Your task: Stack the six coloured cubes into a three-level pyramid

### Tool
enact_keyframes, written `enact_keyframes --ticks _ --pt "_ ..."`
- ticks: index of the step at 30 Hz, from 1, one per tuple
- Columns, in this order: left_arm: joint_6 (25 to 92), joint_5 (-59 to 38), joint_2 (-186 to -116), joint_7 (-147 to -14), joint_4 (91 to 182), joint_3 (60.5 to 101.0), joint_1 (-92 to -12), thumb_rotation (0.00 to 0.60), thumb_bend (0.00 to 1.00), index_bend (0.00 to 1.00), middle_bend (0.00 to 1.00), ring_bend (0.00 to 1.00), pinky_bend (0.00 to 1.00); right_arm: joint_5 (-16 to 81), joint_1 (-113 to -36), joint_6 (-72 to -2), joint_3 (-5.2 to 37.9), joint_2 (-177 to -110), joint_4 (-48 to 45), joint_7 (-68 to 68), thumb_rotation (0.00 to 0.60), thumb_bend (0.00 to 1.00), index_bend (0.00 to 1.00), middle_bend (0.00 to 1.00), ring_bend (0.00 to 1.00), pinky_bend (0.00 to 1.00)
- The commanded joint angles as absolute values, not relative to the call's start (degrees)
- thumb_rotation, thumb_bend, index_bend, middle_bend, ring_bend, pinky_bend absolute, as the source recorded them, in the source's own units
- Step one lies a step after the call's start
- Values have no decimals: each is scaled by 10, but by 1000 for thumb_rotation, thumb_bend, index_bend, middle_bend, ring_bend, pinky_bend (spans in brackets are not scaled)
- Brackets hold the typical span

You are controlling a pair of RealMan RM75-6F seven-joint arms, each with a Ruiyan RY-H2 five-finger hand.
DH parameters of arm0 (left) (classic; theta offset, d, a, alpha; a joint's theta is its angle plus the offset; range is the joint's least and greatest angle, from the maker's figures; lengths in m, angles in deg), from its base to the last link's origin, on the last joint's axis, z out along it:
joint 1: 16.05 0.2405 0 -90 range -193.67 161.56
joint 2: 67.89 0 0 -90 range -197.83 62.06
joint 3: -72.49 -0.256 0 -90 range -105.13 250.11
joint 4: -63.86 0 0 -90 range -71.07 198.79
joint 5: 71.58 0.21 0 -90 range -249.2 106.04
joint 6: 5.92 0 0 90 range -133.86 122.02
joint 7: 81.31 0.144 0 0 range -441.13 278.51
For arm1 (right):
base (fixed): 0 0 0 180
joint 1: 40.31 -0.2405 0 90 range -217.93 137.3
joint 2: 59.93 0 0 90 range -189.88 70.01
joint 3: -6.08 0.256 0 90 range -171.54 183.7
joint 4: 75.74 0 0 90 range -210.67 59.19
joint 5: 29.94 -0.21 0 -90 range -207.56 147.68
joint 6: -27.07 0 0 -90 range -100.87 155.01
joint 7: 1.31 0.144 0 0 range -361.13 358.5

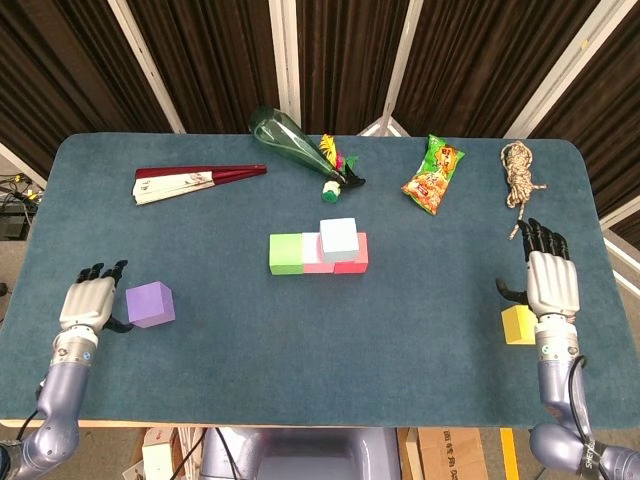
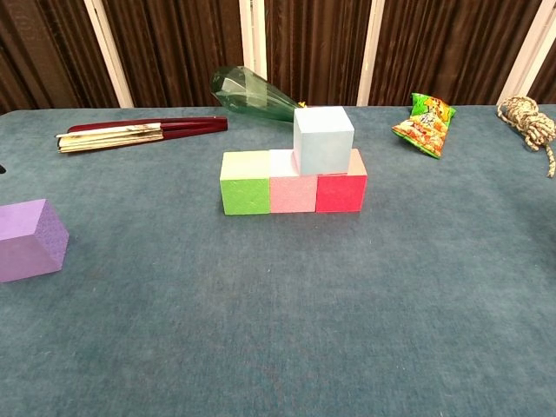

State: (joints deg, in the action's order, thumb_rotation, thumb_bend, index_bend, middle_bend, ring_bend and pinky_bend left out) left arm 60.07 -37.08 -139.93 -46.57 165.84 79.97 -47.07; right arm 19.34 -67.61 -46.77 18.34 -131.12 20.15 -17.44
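Note:
At the table's middle a green cube, a pink cube and a red cube stand in a row. On the pink and red ones rests a light blue cube. A purple cube lies at the front left. My left hand is just left of it, fingers apart, holding nothing. A yellow cube sits at the front right, with my right hand open right above it, its fingers spread.
Along the back lie a folded fan, a green glass bottle, a snack bag and a coil of rope. The table's front edge runs close below both hands.

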Motion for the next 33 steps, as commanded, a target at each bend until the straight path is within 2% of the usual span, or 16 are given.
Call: enact_keyframes --ticks 1,8,18,22,33 --pt "601 -371 -1401 -466 1657 798 -472 600 77 0 174 0 0 191 -675 -465 186 -1311 203 -175 600 307 0 0 0 0" --pt "597 -377 -1413 -471 1645 798 -477 600 108 0 188 0 3 190 -671 -459 191 -1311 205 -178 600 307 0 0 0 0" --pt "589 -371 -1431 -481 1636 799 -486 600 307 0 273 19 18 191 -668 -456 196 -1312 209 -183 600 307 0 0 0 0" --pt "592 -366 -1436 -484 1634 798 -487 600 356 0 308 30 22 190 -666 -452 199 -1312 210 -182 600 307 0 0 0 0" --pt "612 -324 -1415 -492 1669 812 -495 600 365 0 329 32 26 191 -664 -447 203 -1312 211 -184 600 307 0 0 0 0"
